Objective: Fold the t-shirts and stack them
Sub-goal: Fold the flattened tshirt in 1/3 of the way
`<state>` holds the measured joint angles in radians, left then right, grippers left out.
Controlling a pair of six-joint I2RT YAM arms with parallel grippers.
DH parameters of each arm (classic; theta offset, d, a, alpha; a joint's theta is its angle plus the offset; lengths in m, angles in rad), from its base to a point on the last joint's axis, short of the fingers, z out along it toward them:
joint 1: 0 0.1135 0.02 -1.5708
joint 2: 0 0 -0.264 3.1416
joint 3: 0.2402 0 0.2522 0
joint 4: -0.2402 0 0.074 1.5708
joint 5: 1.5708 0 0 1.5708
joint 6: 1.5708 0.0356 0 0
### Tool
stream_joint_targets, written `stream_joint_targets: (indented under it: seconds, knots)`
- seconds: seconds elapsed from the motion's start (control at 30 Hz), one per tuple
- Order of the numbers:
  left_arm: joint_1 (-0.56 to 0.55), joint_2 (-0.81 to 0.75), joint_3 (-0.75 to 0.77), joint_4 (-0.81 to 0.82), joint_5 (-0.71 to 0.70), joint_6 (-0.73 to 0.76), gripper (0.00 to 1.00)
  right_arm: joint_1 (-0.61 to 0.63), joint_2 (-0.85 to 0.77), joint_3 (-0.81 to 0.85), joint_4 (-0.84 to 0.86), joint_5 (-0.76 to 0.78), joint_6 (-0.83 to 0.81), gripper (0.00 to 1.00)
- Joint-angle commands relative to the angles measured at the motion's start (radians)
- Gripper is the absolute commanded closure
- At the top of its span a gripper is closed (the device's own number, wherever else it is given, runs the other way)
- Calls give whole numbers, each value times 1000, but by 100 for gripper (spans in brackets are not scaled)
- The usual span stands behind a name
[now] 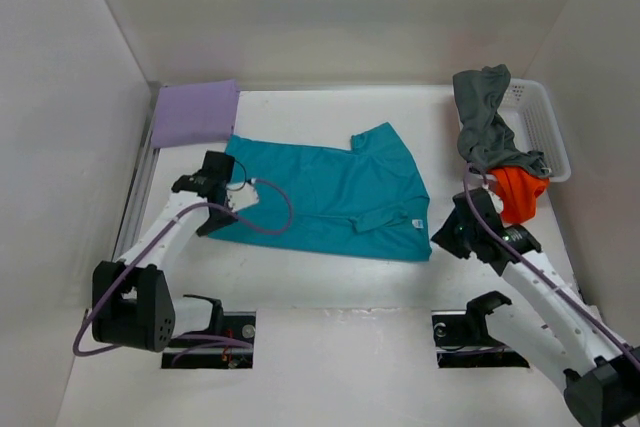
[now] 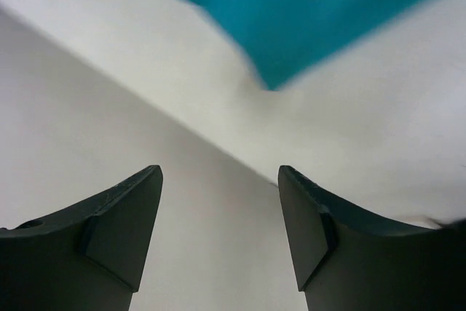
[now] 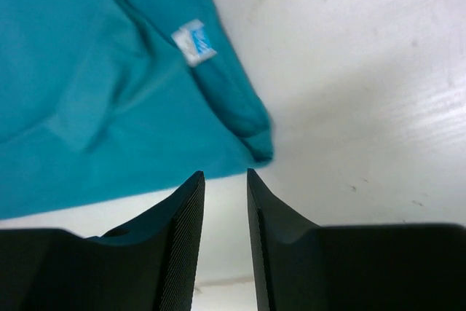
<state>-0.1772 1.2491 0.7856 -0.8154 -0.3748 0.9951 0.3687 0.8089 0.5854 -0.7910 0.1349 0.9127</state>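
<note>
All 4 t-shirts are soft cloth. The teal t-shirt [image 1: 330,192] is smooth and thin with a faint sheen, while the lavender t-shirt [image 1: 195,112], dark grey t-shirt [image 1: 485,117] and orange t-shirt [image 1: 520,195] look matt. The basket [image 1: 548,137] is white plastic mesh. The table [image 3: 364,71] is white, matt and lightly scuffed. On the right gripper [image 3: 225,180] the black pads [image 3: 189,245] look matt and finely ridged.

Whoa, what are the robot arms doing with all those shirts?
Two robot arms are folding t-shirts. A teal shirt lies spread on the table between them. The left gripper, open and empty, is by its left edge; the right gripper, jaws slightly apart and empty, is by its near right corner. A lavender shirt sits folded at the far left corner. A dark grey shirt and an orange shirt hang over the white basket, unfolded.
</note>
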Motion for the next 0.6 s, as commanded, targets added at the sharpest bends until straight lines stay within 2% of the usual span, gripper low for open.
stream_joint_targets:
  seconds: [0.0, 0.1, 0.2, 0.3, 0.37, 0.43, 0.57]
  knots:
    - [-53, 25, 229, 119, -21, 4, 36, 31, -37, 94, 18, 112, 11, 66]
    - [-216, 56, 305, 198, 69, -44, 36, 63, 13, 77, 145, 54, 20, 69]
    - [-424, 134, 340, 246, 204, -125, 36, 63, 100, 22, 303, -42, 55, 73]
    - [-517, 232, 366, 255, 234, -159, 36, 49, 130, -27, 416, -72, 71, 75]
    - [-511, 280, 379, 278, 215, -173, 36, 39, 136, -32, 443, -61, 69, 76]
    - [-448, 296, 385, 317, 182, -208, 35, 37, 131, -18, 440, -51, 57, 75]
    - [-258, 285, 388, 294, 108, -274, 34, 35, 128, -1, 304, -58, 31, 66]
